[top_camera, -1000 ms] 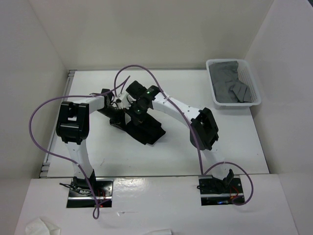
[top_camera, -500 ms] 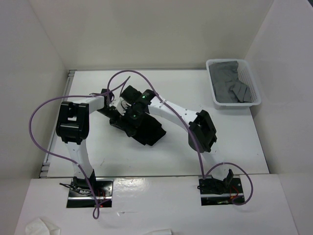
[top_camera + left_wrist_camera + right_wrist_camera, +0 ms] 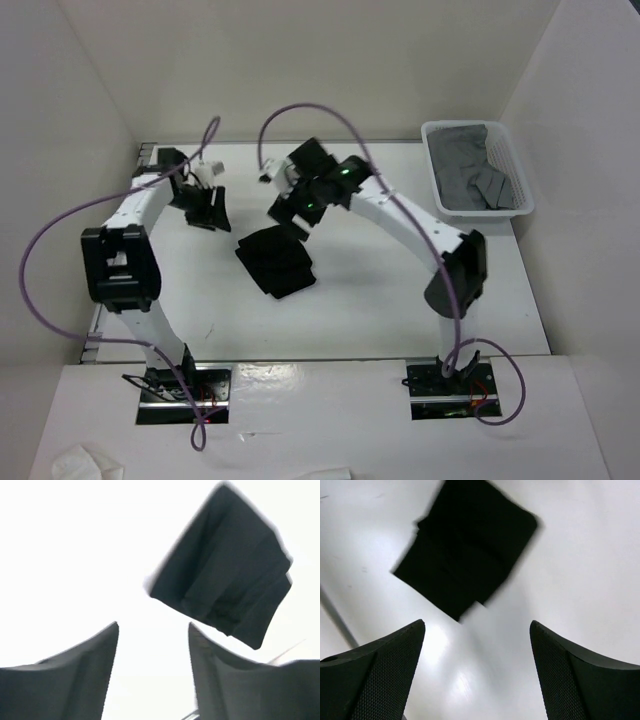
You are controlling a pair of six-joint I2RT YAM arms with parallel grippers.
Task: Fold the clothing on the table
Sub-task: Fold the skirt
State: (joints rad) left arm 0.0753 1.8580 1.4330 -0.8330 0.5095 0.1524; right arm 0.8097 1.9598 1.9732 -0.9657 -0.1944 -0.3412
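A black folded garment (image 3: 276, 262) lies flat on the white table (image 3: 400, 300).

The top camera overlooks the whole table (image 3: 390, 300); both nearer wrist cameras face down on the clothing (image 3: 222, 565).

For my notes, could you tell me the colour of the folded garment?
The garment is plain black, clearest in the right wrist view.

One table (image 3: 380, 300) carries one black garment (image 3: 276, 262) and one basket (image 3: 478, 214), whose grey cloth (image 3: 465, 170) is too bunched to count. There are two arms, the left arm (image 3: 125, 265) and the right arm (image 3: 410, 225). There are two grippers, the left gripper (image 3: 208, 212) and the right gripper (image 3: 287, 212), and two purple cables (image 3: 303, 107).
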